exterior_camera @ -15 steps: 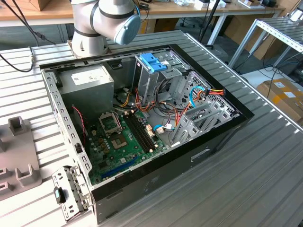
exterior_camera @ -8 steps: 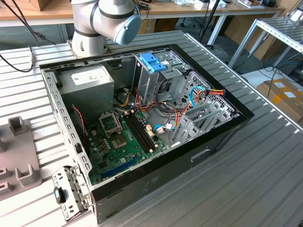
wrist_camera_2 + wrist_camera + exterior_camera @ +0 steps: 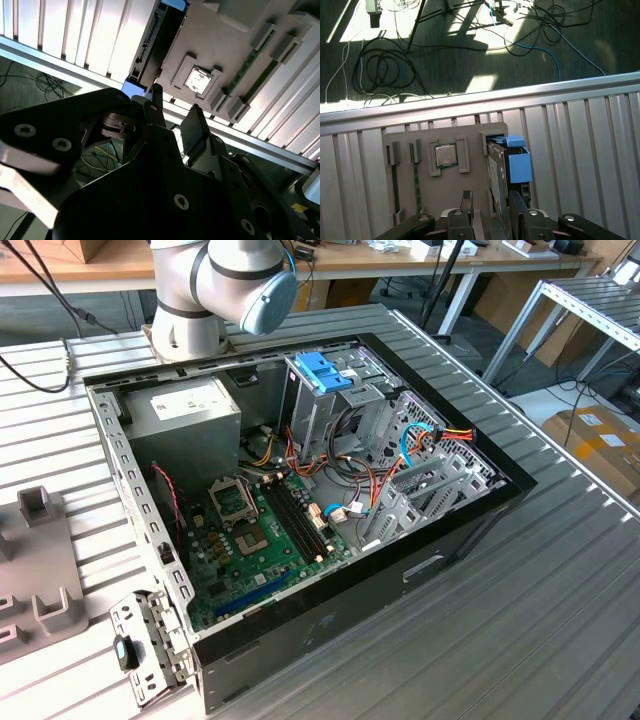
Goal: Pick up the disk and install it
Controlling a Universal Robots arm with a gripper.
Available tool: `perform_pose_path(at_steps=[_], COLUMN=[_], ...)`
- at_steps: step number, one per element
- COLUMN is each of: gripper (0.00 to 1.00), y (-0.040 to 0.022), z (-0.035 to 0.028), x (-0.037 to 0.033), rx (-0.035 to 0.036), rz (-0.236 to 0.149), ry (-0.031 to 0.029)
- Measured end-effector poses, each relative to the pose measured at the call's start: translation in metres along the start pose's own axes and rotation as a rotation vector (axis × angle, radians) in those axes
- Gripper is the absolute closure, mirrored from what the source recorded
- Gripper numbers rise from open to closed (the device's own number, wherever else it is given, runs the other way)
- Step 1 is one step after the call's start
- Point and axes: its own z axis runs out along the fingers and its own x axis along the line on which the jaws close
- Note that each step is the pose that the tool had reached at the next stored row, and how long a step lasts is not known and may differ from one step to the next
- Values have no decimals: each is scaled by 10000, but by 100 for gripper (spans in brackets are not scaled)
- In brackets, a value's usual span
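Blue-framed disk (image 3: 519, 165) stands on edge at a grey tray (image 3: 420, 137), partly hidden by the gripper (image 3: 490, 196), jaws apart

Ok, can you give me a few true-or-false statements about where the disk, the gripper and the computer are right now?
1. The disk stands on edge in a slot of the grey tray. True.
2. A square processor chip lies in that same tray. True.
3. The computer case is closed up. False: it lies open, with the motherboard showing.
4. The gripper has lifted the disk clear of the tray. False: its fingers are apart and the disk sits in its slot.
5. The floor is bare. False: cables lie across the floor.
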Motion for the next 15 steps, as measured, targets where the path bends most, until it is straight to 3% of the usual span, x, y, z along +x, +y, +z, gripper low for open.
perform_pose_path(at_steps=[15], gripper=[58], y=[27], z=[13], x=[4], rx=[-4], rz=[-1], ry=[-25])
